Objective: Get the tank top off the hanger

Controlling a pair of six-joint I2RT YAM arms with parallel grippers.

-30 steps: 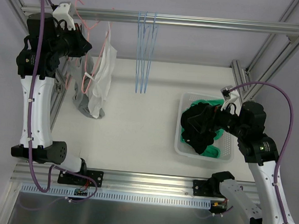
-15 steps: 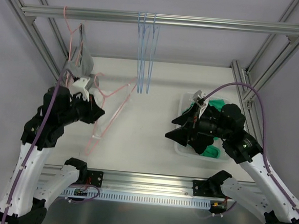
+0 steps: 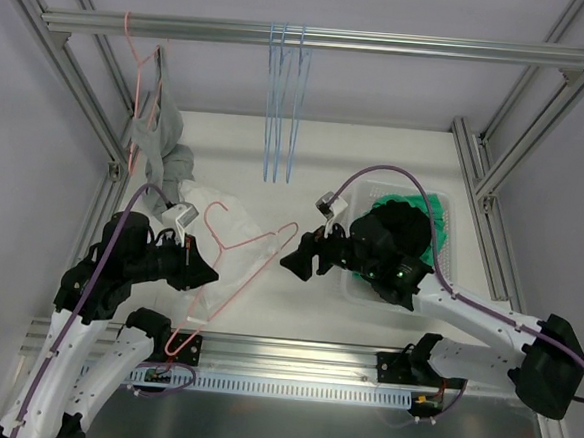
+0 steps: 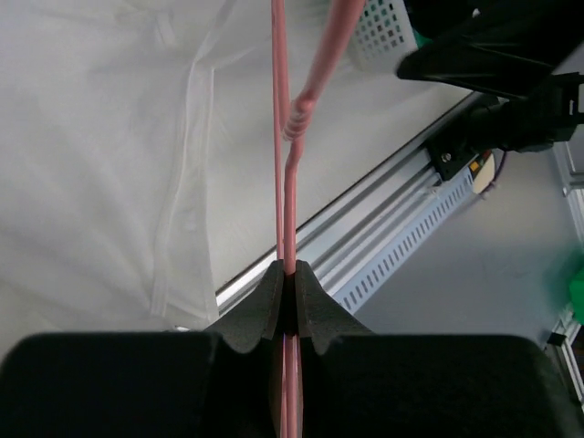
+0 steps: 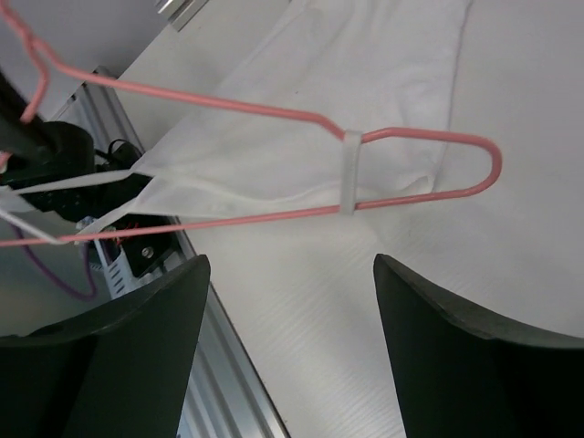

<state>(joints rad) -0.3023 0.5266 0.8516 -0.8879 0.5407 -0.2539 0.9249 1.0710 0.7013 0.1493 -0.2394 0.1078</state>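
**Clearances.** The left gripper (image 3: 190,262) stands well above the near-left part of the white table (image 3: 377,155), close to the front aluminium frame rail (image 3: 293,352). Its jaws are fully closed on the wire of the pink wire hanger (image 5: 420,134), just below the twisted neck. The hanger is tilted. Its hook points away from the arm bases, one shoulder end reaches toward table centre, and the other end overhangs the front frame rail.

The right gripper (image 3: 290,261) is just beside the centre-pointing shoulder end. Its jaws are spread wide with nothing between them, and the wire loop lies beyond the fingertips (image 5: 383,274), not touching them. Bare table surface lies between the two arms and toward the far edge.

**Task item.** The white tank top (image 3: 205,203) lies crumpled on the table beside the left gripper and under the hanger. One narrow white strap (image 5: 350,173) is looped around both wires near the shoulder end, so the garment is on the hanger.

**Containers.** A white perforated plastic basket (image 3: 448,275) sits at the right, partly hidden by the right arm. It holds green garments (image 3: 418,210).

**Overhead.** The aluminium hanging rail (image 3: 384,43) carries blue wire hangers (image 3: 282,108) at centre. At its left end is a second pink hanger (image 3: 134,38) with a grey garment (image 3: 162,140).
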